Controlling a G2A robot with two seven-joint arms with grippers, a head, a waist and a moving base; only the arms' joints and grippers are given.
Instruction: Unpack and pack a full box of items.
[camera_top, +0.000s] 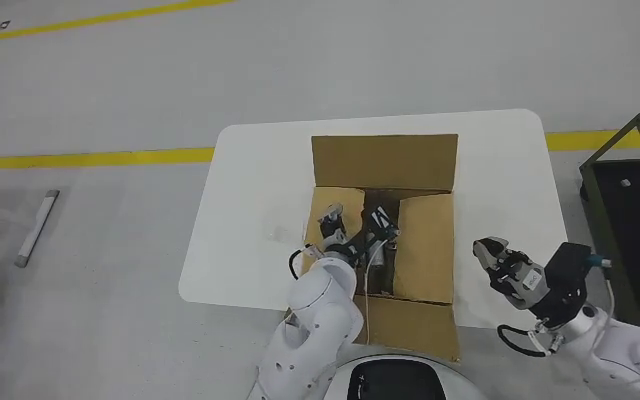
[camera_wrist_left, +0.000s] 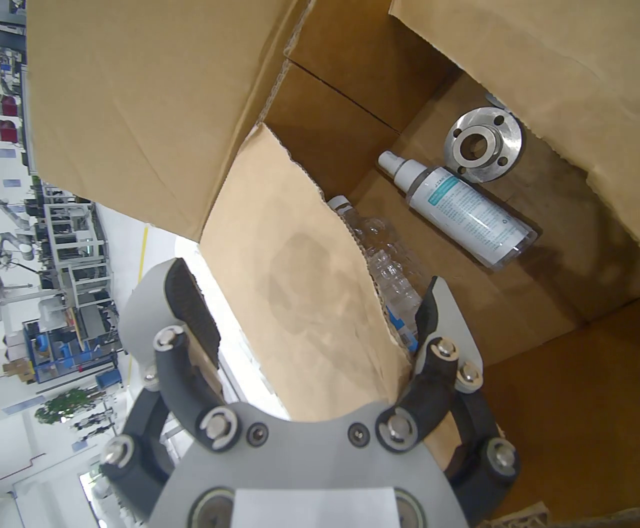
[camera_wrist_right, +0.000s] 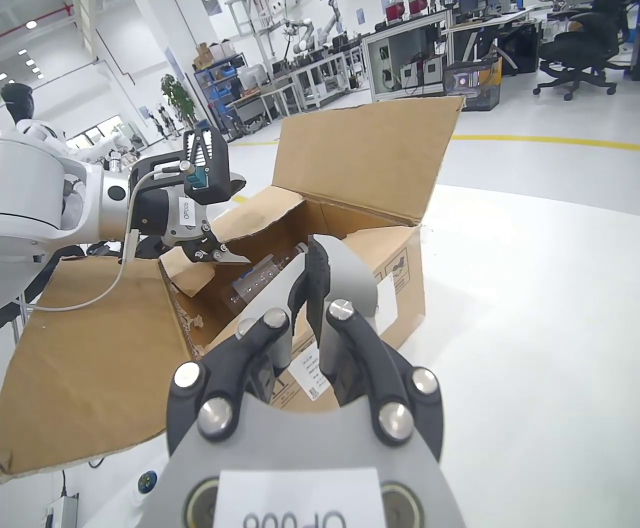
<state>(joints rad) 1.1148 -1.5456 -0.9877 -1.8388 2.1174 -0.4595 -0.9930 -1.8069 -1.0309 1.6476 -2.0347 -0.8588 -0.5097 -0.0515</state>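
An open cardboard box (camera_top: 385, 160) stands mid-table, with its flaps spread. Inside lie a spray bottle (camera_wrist_left: 465, 215), a round metal flange (camera_wrist_left: 482, 142) and a clear plastic bottle (camera_wrist_left: 385, 260), which is partly hidden by a torn inner flap (camera_wrist_left: 310, 300). My left gripper (camera_wrist_left: 305, 280) is open and straddles that flap, with one finger inside the box and one outside. It sits at the box's left side (camera_top: 357, 226) and also shows across the box (camera_wrist_right: 220, 255). My right gripper (camera_wrist_right: 305, 285) is shut on nothing, above the table to the right of the box (camera_top: 490, 255).
The white table (camera_top: 250, 230) has rounded corners, and its front edge lies close to both arms. A dark green rack (camera_top: 612, 210) stands past the table's right edge. A grey bar (camera_top: 35, 228) lies on the floor far left.
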